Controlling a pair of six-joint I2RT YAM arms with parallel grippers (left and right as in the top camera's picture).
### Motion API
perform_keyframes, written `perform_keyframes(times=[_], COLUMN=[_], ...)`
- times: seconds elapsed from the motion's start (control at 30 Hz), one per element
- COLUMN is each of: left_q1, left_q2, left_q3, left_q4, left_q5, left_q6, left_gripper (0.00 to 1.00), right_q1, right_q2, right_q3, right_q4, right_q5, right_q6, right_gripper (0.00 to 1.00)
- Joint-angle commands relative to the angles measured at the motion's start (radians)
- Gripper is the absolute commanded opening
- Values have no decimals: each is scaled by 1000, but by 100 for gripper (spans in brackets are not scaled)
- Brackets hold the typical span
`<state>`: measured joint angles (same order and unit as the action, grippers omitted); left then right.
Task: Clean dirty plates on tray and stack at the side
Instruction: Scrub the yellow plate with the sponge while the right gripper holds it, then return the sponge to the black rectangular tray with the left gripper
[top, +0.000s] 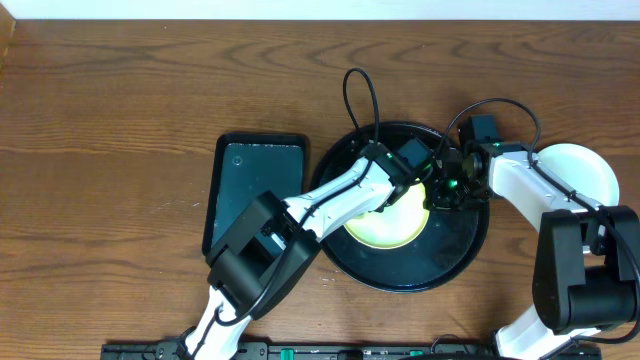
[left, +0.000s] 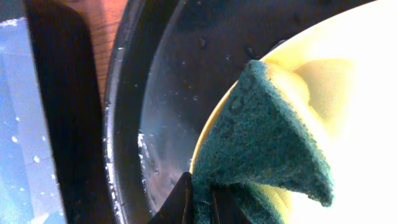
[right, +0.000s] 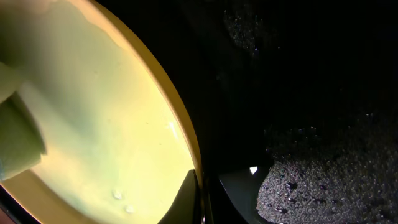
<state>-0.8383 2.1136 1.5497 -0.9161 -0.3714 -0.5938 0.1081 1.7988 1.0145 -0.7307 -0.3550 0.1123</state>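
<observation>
A pale yellow plate (top: 385, 228) lies in the round black tray (top: 455, 255). My left gripper (top: 420, 170) is shut on a green and yellow sponge (left: 267, 143) that rests on the plate (left: 367, 74). My right gripper (top: 440, 190) is shut on the yellow plate's rim (right: 186, 143), one finger inside and one outside. A pale mint-white plate (top: 585, 175) lies on the table right of the tray, partly under my right arm. A third plate is not in view.
A rectangular dark teal tray (top: 255, 185) lies left of the black tray; it also shows in the left wrist view (left: 31, 124). Water drops sit on the black tray floor (right: 323, 180). Arm cables loop above the tray.
</observation>
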Motion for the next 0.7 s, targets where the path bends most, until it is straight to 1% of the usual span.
perform_keyframes(times=[0.0, 0.1, 0.17, 0.3, 0.33, 0.37, 0.43, 0.53, 0.67], left_q1=[74, 100, 129, 210, 260, 286, 335, 399, 466], left_q2=[-94, -203, -274, -384, -415, -425, -431, -430, -430], left_q3=[0, -1, -1, -1, -2, -7, -23, -87, -221], left_q4=[-48, -52, -68, -126, -161, -177, -200, -196, -107], left_q5=[-61, 56, 111, 129, 129, 129, 129, 143, 245], left_q6=[14, 15, 18, 18, 36, 57, 82, 105, 141], left_gripper=[7, 8, 12, 17, 17, 17, 17, 17, 17], right_q1=[-15, -15, -15, -14, -14, -14, -14, -14, -6], right_q2=[12, 12, 12, 12, 12, 12, 11, 8, -35], right_q3=[3, 3, 3, 3, 3, 3, 3, 15, 39], right_q4=[-10, -10, -6, 18, 41, 50, 62, 43, -5], right_q5=[141, 146, 145, 145, 145, 144, 137, 137, 174], right_q6=[-12, -12, -12, -12, -12, -12, -13, -12, -7], right_gripper=[1, 1, 1, 2, 8, 8, 1, 1, 1])
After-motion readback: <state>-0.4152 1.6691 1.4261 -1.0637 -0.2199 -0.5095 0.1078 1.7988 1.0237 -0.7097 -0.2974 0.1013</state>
